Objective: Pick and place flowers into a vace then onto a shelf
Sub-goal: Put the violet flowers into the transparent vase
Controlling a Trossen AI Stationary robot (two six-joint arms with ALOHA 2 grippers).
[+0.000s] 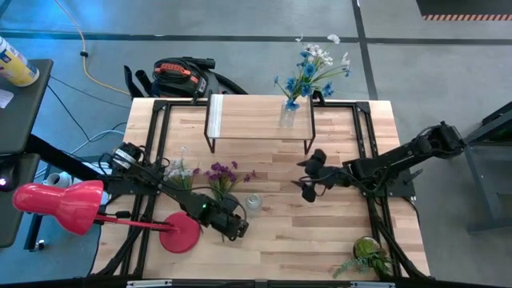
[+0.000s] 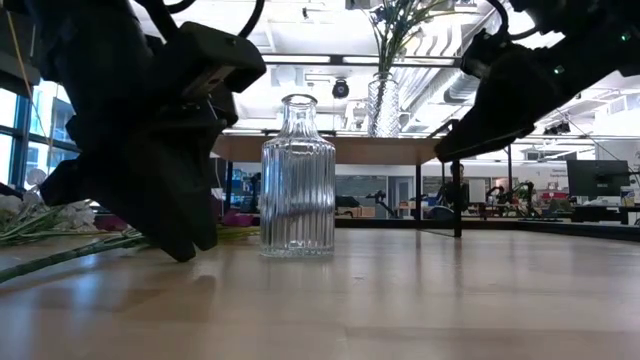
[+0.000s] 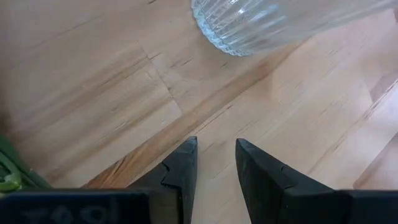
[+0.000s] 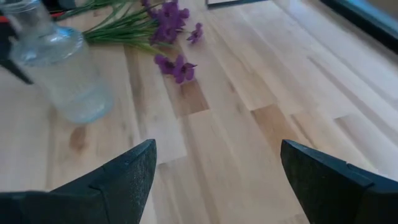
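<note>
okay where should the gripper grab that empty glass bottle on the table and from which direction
Probably the ribbed body of the glass bottle, from the side with fingers level. It stands upright, and its narrow neck leaves little to hold. The open right gripper has clear tabletop between; the left gripper sits close beside it.

- Grey concrete floor (image 1: 432, 72) around the light butcher-block tabletop (image 1: 272, 232).
- Red desk lamp (image 1: 60, 206) at table's left edge.
- Yellow cable (image 1: 90, 60) trailing on floor.
- Open office behind: white ceiling (image 2: 330, 30), windows (image 2: 15, 140) at left, dark monitor (image 2: 597, 178) at right.
</note>
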